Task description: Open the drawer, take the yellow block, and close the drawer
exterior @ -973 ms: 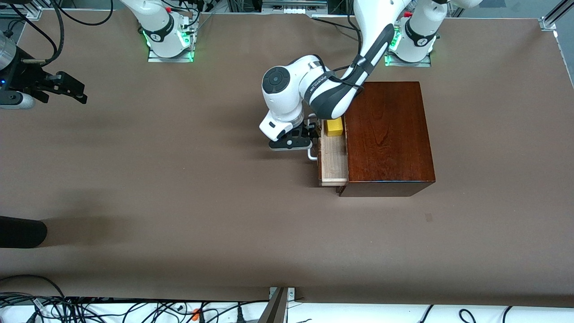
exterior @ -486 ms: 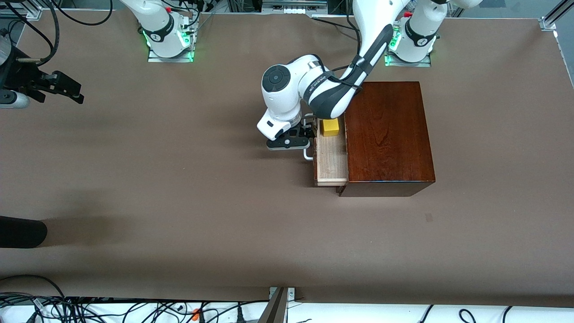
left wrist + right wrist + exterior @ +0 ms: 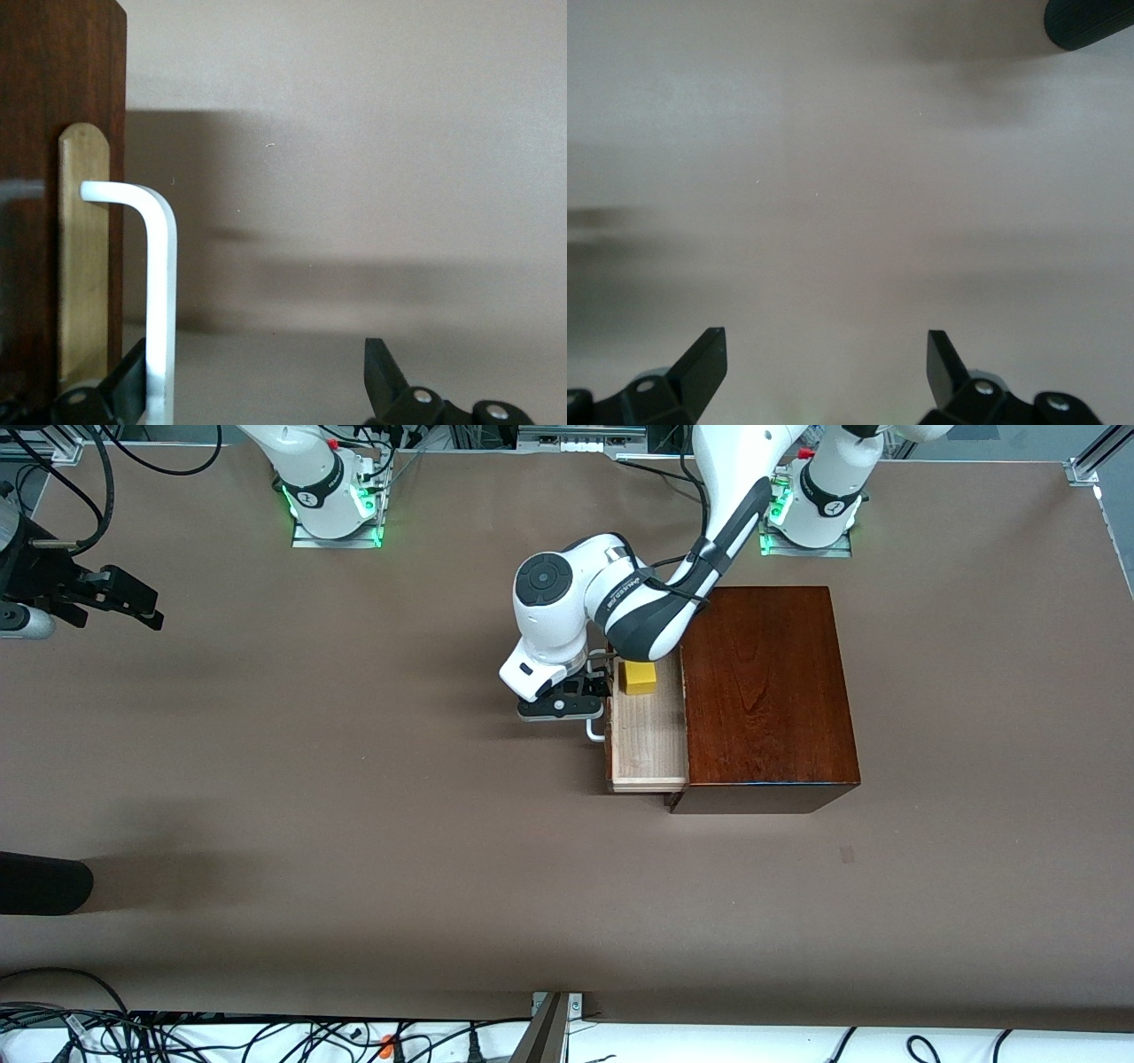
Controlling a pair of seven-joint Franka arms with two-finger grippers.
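Observation:
The dark reddish-brown wooden box (image 3: 766,691) stands toward the left arm's end of the table. Its drawer (image 3: 651,744) is pulled partly out toward the right arm's end and shows its pale interior. The yellow block (image 3: 638,677) sits in the drawer, at the end farther from the front camera. My left gripper (image 3: 595,689) is open at the white handle (image 3: 592,731). In the left wrist view the handle (image 3: 159,292) lies against one finger of the left gripper (image 3: 257,363), with nothing else between the fingers. My right gripper (image 3: 133,598) waits open and empty over the right arm's end of the table; the right wrist view (image 3: 824,350) shows bare table under it.
A black rounded object (image 3: 40,881) juts in over the table edge at the right arm's end; it also shows in the right wrist view (image 3: 1090,22). Cables (image 3: 177,1036) lie along the table edge nearest the front camera.
The drawer has slid farther out toward the right arm's end, with the left gripper moving along at the handle and the yellow block riding in it. The right gripper shifted slightly.

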